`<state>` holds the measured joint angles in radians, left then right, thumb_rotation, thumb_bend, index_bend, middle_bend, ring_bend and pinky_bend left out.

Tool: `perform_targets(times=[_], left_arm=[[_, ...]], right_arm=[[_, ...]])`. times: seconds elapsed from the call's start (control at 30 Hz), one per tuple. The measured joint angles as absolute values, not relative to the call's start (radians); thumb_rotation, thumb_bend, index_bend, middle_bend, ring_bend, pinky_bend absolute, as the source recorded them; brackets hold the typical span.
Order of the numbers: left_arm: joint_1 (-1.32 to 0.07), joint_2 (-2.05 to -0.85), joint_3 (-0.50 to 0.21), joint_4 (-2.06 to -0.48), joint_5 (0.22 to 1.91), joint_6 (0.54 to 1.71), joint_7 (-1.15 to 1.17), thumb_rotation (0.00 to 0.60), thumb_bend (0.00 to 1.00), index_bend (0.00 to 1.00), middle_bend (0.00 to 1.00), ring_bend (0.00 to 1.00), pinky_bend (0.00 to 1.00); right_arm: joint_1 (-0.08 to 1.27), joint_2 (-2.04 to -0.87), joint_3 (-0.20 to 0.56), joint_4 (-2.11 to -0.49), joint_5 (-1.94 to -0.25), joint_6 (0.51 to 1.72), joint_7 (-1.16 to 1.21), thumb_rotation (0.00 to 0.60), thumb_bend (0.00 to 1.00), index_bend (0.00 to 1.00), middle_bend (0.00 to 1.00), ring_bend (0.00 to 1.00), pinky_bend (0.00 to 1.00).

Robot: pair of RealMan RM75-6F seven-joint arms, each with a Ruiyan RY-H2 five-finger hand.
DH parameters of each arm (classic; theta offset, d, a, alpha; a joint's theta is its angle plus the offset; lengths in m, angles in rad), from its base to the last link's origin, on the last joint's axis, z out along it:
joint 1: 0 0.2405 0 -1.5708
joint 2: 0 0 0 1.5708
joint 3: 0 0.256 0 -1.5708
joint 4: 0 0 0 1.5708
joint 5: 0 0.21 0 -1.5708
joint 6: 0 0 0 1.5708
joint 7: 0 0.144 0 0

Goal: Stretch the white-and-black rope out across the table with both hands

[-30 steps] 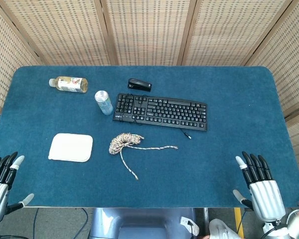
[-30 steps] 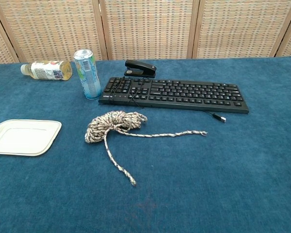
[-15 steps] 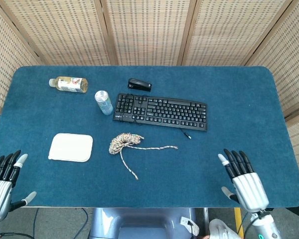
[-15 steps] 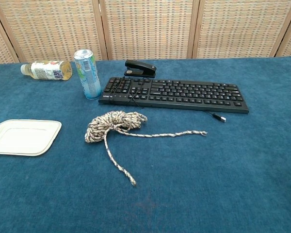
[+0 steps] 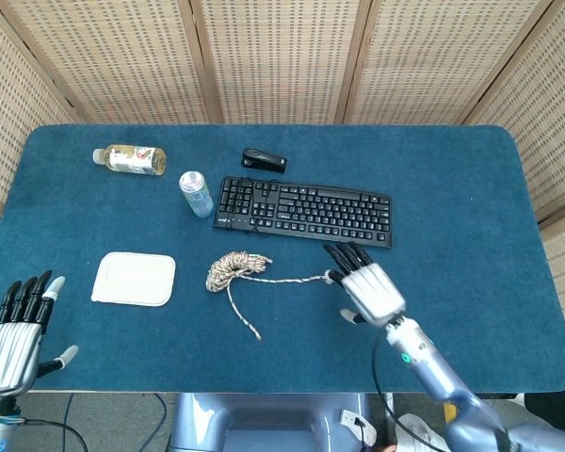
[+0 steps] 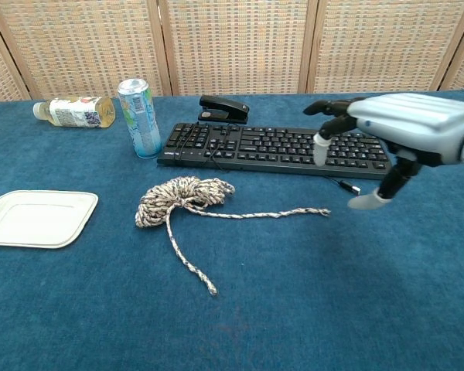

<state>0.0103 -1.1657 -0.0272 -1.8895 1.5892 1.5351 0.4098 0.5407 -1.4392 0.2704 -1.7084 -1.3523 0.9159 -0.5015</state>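
Right hand palm-down, fingers spread, empty, above rope right end; left hand open near-left edge; blue table, wicker screens.

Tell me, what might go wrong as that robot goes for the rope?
1. The right hand hovers open near the rope end, beside the keyboard cable plug; it might snag that instead.
2. Most of the rope lies bunched in a coil, so pulling could tangle it rather than straighten it.
3. The left hand is far off at the table edge; the tray lies between it and the rope.
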Motion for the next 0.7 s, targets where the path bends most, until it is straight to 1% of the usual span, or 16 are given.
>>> perform_targets(times=[0.13, 0.3, 0.5, 0.7], left_arm=[[0.001, -1.178, -0.036, -1.889, 1.560, 1.522, 0.431, 0.600, 0.00, 0.00, 0.00, 0.00, 0.00], [-0.007, -1.192, -0.043, -1.888, 1.535, 1.514, 0.454, 0.600, 0.00, 0.00, 0.00, 0.00, 0.00], [-0.012, -1.196, -0.045, -1.887, 1.523, 1.514, 0.461, 0.600, 0.00, 0.00, 0.00, 0.00, 0.00], [-0.015, -1.199, -0.043, -1.886, 1.521, 1.516, 0.463, 0.600, 0.00, 0.00, 0.00, 0.00, 0.00]], right_arm=[[0.617, -1.531, 0.297, -1.584, -1.272, 0.880, -0.539, 0.600, 0.23, 0.41, 0.00, 0.00, 0.00], [0.689, -1.640, 0.307, -1.420, -1.218, 0.860, -0.578, 0.600, 0.27, 0.44, 0.00, 0.00, 0.00], [0.734, -1.701, 0.285, -1.315, -1.190, 0.854, -0.609, 0.600, 0.30, 0.45, 0.00, 0.00, 0.00], [0.761, -1.733, 0.260, -1.266, -1.159, 0.843, -0.624, 0.600, 0.30, 0.45, 0.00, 0.00, 0.00]])
